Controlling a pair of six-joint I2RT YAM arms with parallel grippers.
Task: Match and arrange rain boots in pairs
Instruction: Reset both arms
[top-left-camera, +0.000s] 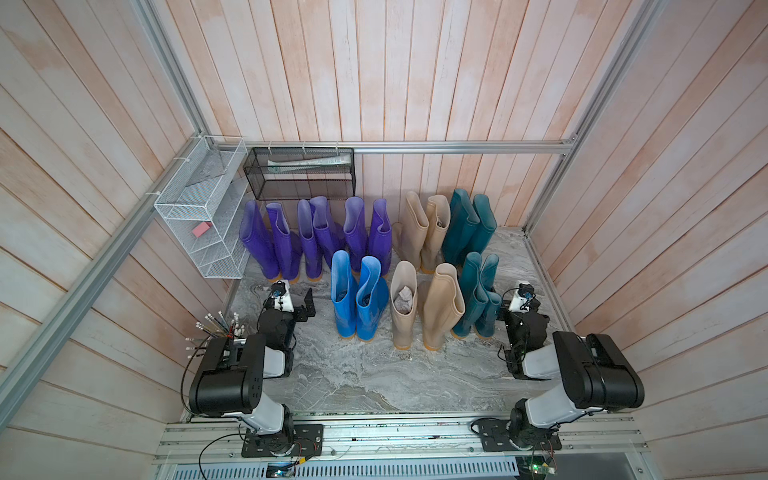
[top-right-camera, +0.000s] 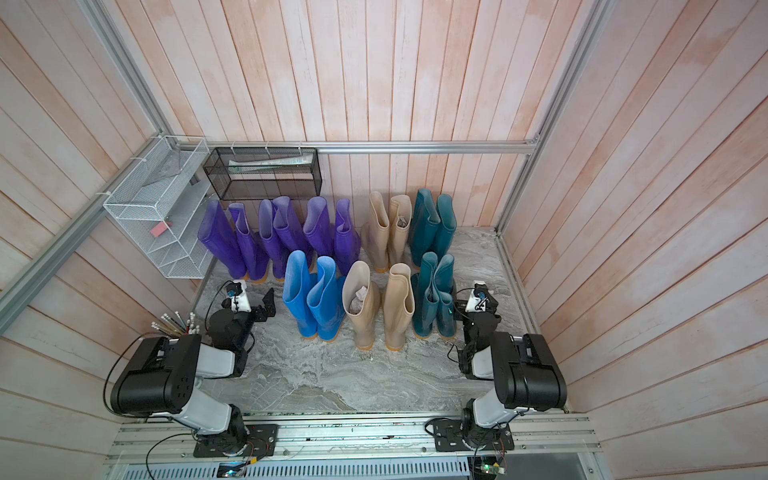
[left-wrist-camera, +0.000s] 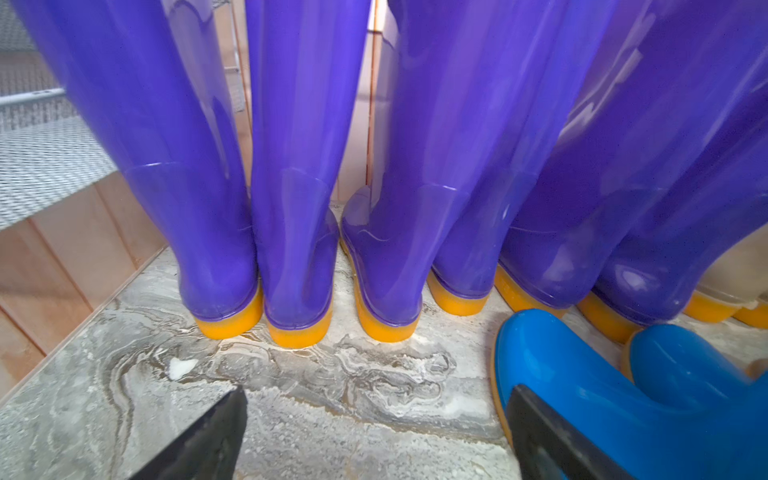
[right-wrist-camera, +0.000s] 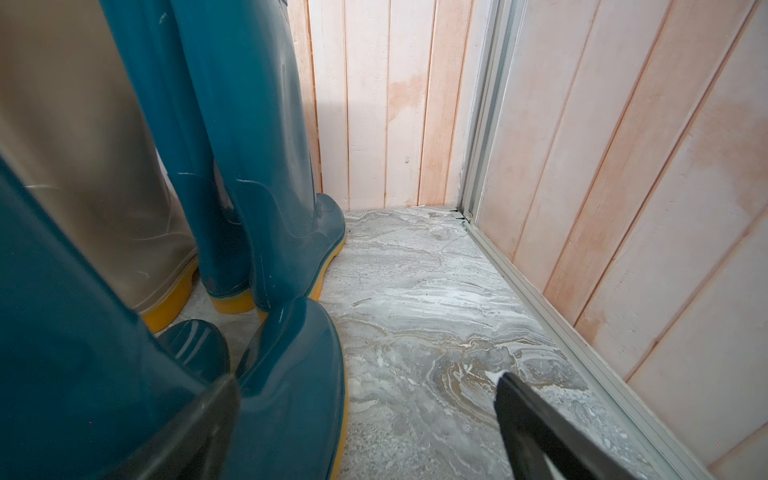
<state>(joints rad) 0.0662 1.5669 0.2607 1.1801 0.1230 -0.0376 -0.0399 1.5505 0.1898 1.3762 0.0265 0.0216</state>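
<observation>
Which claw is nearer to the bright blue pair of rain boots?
Left. The left claw is just beside the blue boots; the right claw is past the front beige pair and front teal pair, next to the teal ones.

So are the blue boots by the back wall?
No, the bright blue boots stand in the front row, ahead of the purple boots.
</observation>
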